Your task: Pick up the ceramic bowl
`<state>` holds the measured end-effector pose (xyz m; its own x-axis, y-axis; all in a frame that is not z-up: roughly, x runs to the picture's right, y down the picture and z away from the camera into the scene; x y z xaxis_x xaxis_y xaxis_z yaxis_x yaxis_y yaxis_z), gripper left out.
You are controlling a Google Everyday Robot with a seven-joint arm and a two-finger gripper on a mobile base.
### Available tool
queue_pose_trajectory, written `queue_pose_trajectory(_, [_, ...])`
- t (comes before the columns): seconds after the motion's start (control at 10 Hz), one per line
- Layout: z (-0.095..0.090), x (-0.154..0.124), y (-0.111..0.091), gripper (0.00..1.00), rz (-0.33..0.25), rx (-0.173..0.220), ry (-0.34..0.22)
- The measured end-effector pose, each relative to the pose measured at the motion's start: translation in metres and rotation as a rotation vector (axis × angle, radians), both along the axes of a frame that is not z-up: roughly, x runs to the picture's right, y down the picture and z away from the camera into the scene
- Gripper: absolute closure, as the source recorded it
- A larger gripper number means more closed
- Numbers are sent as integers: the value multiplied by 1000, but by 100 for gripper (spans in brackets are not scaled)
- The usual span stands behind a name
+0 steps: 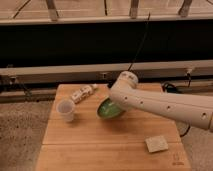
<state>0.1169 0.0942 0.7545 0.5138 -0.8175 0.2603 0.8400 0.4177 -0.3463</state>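
Camera view: the ceramic bowl (pixel 109 109) is held tilted above the middle of the bench (pixel 100 147), right of the white cup (pixel 65 109). The hand (pixel 118 102) is at the bowl's far edge, hidden by the arm; it holds the bowl. Judged step: lifting; next, keep lifting straight up.

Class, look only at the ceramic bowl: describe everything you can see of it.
The ceramic bowl is round, shallow and glossy green with a lighter rim. It is tilted steeply, its inside facing left toward the white cup, its lower edge well above the wooden table. The white arm covers its upper right part. The gripper is at that covered edge, hidden behind the arm.
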Motion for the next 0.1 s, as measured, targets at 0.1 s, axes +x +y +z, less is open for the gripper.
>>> queue_pose_trajectory(0.1, [-2, -1, -1, 96, -2, 1, -3])
